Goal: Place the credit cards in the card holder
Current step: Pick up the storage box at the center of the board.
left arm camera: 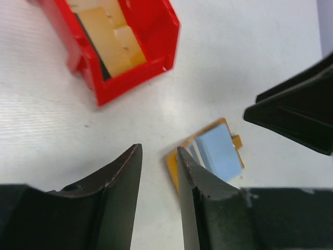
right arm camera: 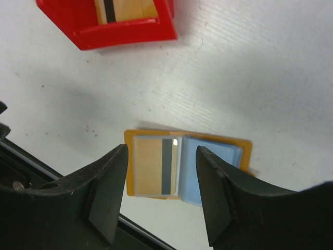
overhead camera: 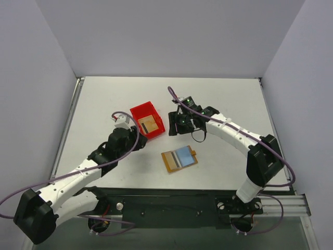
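The card holder [overhead camera: 179,159] lies open on the table, orange-tan with a light blue panel [right arm camera: 210,166]. One tan credit card with a dark stripe [right arm camera: 151,166] sits in its clear left pocket. More credit cards [left arm camera: 104,36] lie in the red bin [overhead camera: 147,121]. My right gripper [overhead camera: 182,125] hovers open and empty beyond the holder, which shows between its fingers [right arm camera: 162,148]. My left gripper [left arm camera: 158,148] is open with bare table and the holder's orange edge showing between its fingers. It is near the bin's front left corner [overhead camera: 134,139], with the card holder [left arm camera: 218,151] to its right.
The red bin [right arm camera: 125,31] stands at mid table, left of the right gripper. The right gripper's black body [left arm camera: 296,114] shows at the right edge of the left wrist view. The dark base rail [overhead camera: 171,200] runs along the near table edge, just below the holder.
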You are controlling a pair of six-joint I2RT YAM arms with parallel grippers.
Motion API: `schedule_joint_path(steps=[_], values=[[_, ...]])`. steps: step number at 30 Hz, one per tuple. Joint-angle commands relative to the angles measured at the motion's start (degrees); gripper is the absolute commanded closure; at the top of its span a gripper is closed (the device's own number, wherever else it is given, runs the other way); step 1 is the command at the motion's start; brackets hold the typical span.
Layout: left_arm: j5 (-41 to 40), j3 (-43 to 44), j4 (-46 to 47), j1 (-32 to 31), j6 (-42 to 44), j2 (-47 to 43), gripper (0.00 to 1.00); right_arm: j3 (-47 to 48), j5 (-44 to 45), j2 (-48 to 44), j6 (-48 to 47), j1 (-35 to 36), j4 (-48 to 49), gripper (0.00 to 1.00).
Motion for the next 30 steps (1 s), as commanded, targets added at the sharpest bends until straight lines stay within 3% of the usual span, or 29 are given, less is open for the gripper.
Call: schedule_joint_path(steps=[1, 6, 10, 15, 20, 25, 30], values=[[1.9, 3.8, -5.8, 7.0, 3.6, 1.4, 0.55, 6.6, -4.2, 4.0, -4.3, 0.1, -0.5, 0.50], [5.3, 10.3, -3.9, 17.2, 8.0, 8.0, 0.47, 6.7, -4.8, 4.2, 0.3, 0.4, 0.8, 0.52], [15.3, 20.4, -4.6, 24.0, 11.5, 17.8, 0.45, 4.3, -4.9, 2.8, 2.0, 0.6, 1.3, 0.53], [15.1, 30.8, -3.9, 26.0, 16.4, 26.7, 0.44, 1.2, -4.1, 0.6, 2.5, 0.5, 1.4, 0.53], [25.9, 43.2, -2.3, 26.2, 29.4, 36.1, 0.44, -1.4, -5.0, -2.7, 2.6, 0.6, 1.4, 0.53], [31.9, 62.3, -18.9, 26.3, 52.2, 50.1, 0.44, -5.5, -5.4, -6.2, 2.9, 0.5, 1.4, 0.53], [28.2, 79.2, -35.6, 26.2, 65.7, 61.4, 0.44, -8.5, -6.1, -9.4, 3.9, 0.6, 2.1, 0.53]])
